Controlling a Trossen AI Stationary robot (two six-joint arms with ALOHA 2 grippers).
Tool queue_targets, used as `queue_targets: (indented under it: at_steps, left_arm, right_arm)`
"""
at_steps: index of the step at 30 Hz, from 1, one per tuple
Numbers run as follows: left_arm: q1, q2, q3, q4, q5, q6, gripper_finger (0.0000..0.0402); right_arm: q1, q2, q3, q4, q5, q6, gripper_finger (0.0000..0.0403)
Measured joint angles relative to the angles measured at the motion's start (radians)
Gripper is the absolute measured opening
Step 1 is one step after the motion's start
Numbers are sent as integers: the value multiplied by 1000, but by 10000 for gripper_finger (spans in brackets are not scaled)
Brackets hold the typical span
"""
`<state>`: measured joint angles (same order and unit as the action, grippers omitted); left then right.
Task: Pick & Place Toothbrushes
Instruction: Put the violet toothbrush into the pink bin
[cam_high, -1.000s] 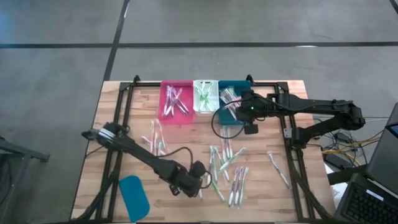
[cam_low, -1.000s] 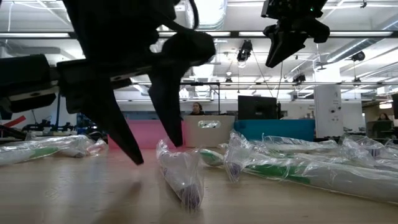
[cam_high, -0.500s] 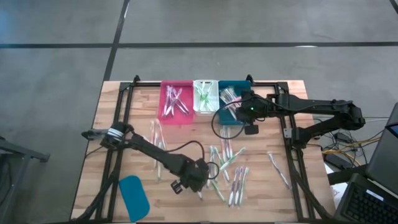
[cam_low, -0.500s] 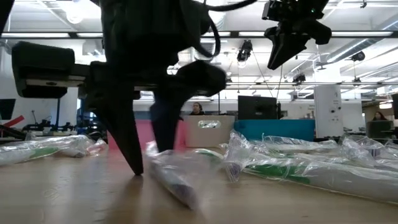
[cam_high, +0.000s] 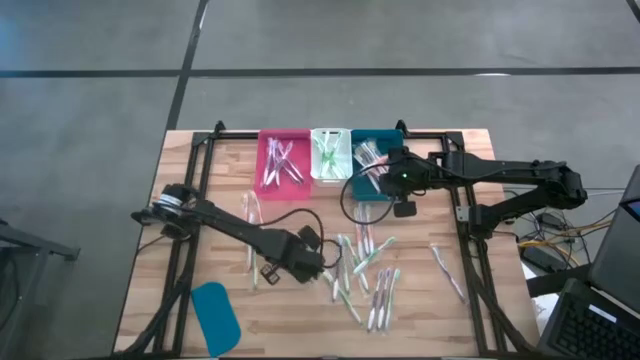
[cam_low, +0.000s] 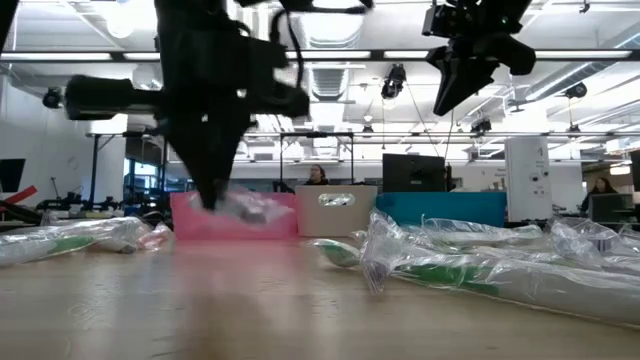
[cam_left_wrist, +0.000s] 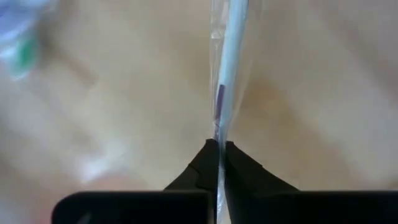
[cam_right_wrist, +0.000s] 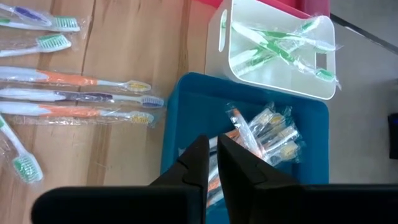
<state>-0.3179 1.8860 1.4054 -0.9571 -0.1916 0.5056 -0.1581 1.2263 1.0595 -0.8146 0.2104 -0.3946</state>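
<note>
Wooden tabletop (cam_high: 200, 190), centre of frame: left pincer (cam_left_wrist: 217, 149) pinching wrapped purple toothbrush (cam_left_wrist: 229, 56) mid-handle; light, crinkly, probably slippery. Right pincer (cam_right_wrist: 212, 149) pressed together over teal bin (cam_right_wrist: 186, 118).

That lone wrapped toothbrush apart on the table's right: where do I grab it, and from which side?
Grip the lone plastic-wrapped whitish toothbrush at mid-handle, from straight above, pincer across its thin width: it lies flat and slanted, bare wooden table on both sides. Left pincer is shut on a purple-marked wrapped toothbrush; right pincer is nearer.
</note>
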Motion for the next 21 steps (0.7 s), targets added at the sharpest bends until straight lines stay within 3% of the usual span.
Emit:
queue_targets:
  at_steps: [9,13,21]
  left_arm:
    - [59,-188,-72,-81,-369,350,1]
    - [148,-270,-113,-39,-405,453,1]
    - [396,-350,-182,147,-443,816,1]
  right_arm:
    - [0,0,-36,11,0,-5,37]
    - [-2,0,-64,32,0,-14,41]
    - [-4,1,-78,74,0,-51,38]
